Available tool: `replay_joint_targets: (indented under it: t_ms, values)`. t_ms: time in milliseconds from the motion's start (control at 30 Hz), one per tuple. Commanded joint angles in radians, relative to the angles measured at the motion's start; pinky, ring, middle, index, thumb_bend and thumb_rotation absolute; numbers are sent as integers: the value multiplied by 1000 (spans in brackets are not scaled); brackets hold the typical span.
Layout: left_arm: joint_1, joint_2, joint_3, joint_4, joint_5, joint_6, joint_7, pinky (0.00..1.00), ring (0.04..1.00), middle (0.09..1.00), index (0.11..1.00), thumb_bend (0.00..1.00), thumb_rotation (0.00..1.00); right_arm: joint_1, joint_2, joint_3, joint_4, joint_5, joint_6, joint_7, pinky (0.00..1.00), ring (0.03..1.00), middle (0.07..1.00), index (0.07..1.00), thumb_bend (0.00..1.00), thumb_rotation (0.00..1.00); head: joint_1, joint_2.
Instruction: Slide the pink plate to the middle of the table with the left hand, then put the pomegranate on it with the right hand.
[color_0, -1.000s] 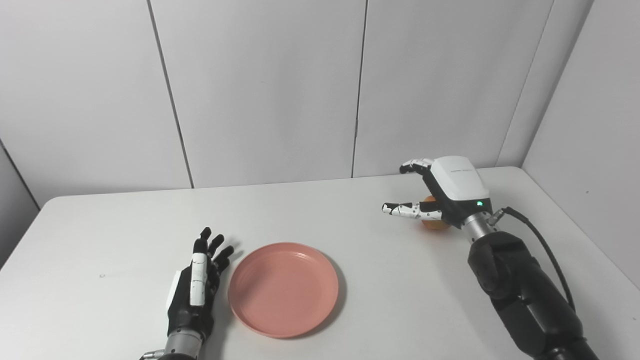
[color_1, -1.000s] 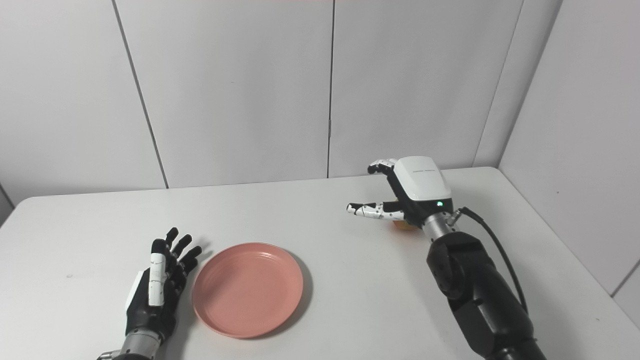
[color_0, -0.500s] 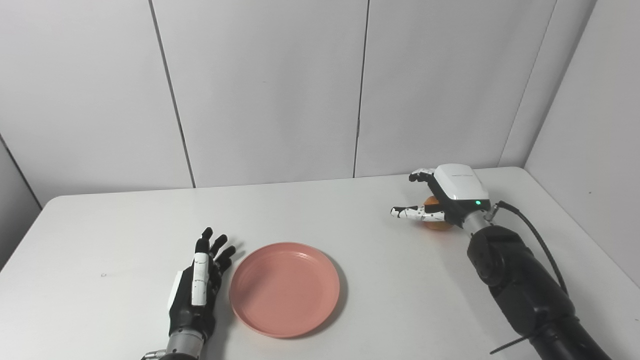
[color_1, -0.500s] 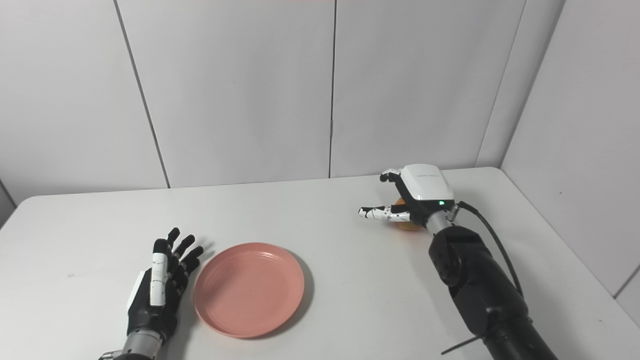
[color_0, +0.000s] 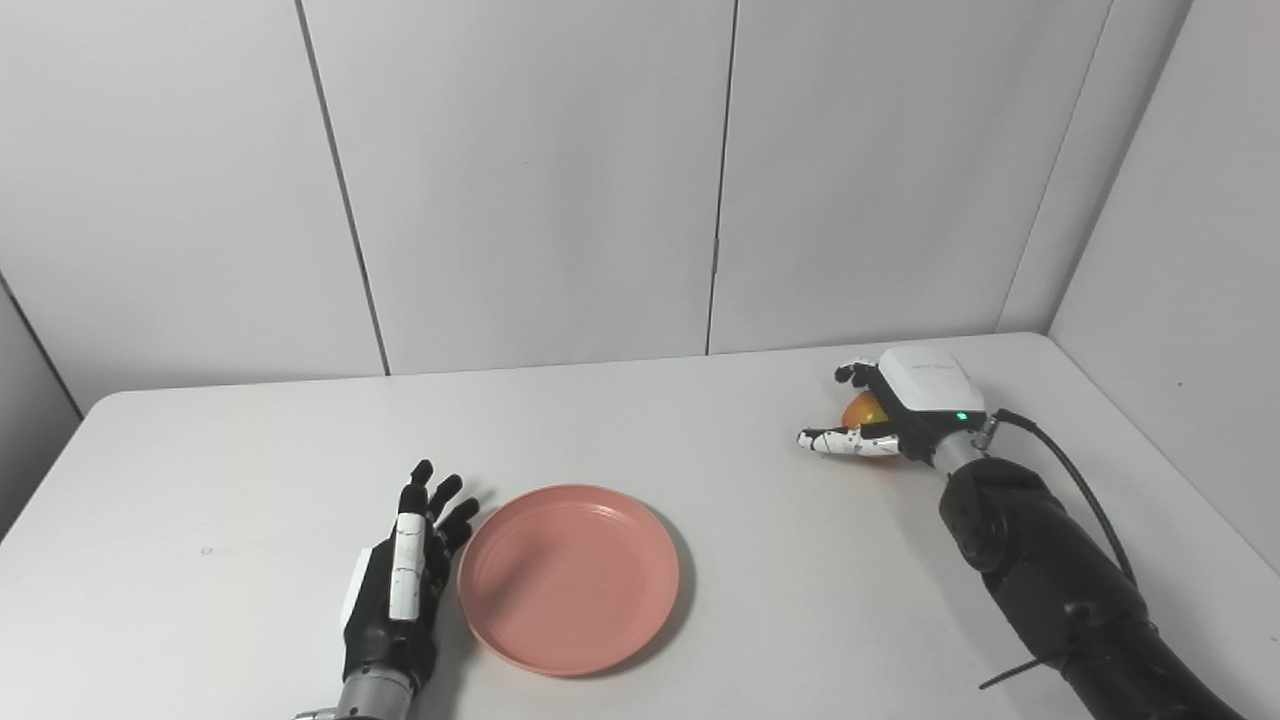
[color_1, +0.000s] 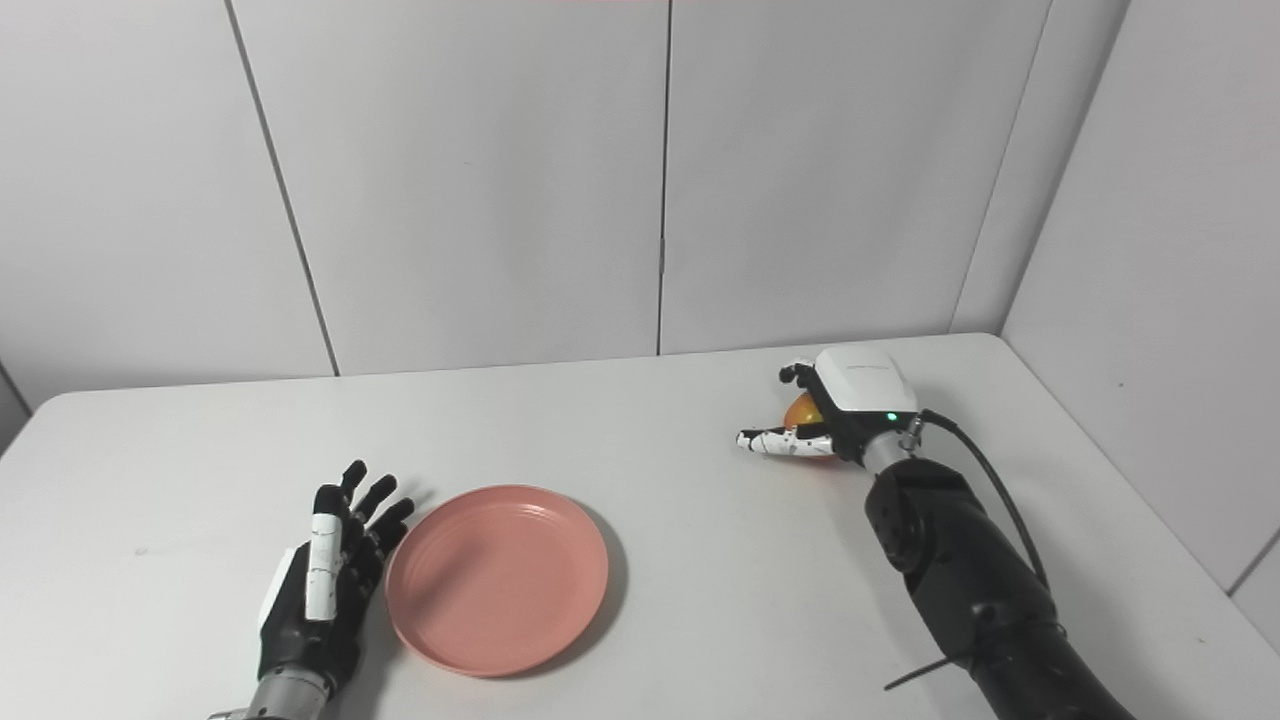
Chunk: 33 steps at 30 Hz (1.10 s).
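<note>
The pomegranate sits far right on the table, cupped by the right hand, whose fingers curl around it unclosed. Round, firm and probably slick, it wants a wrap around its middle. The left eye view bares more fruit. The left hand lies spread beside the pink plate.
</note>
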Motion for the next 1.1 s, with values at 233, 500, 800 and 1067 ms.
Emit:
replay_joint_targets:
  t_ms: [233, 500, 800, 1067]
  values:
    - [-9, -2, -14, -46, -1, 11, -16, 909, 886, 913, 1000, 938, 949, -62, -29, -3, 27, 36, 23, -42, 597, 691, 743, 729, 788, 847, 10, 8]
    - [-7, -4, -10, -56, -7, 20, -14, 924, 888, 913, 1000, 943, 940, -46, -17, 0, 33, 69, 23, -52, 531, 640, 708, 714, 783, 829, 16, 17]
    - [-9, -4, -7, -56, -9, 28, -18, 932, 890, 913, 1000, 948, 940, -30, -13, 8, 54, 124, -39, -121, 169, 222, 293, 336, 634, 557, 17, 20]
    - [-10, -5, -7, -57, -8, 28, -19, 921, 885, 912, 1000, 935, 939, -32, -16, 23, 77, 160, -84, -179, 141, 184, 247, 313, 560, 260, 17, 22]
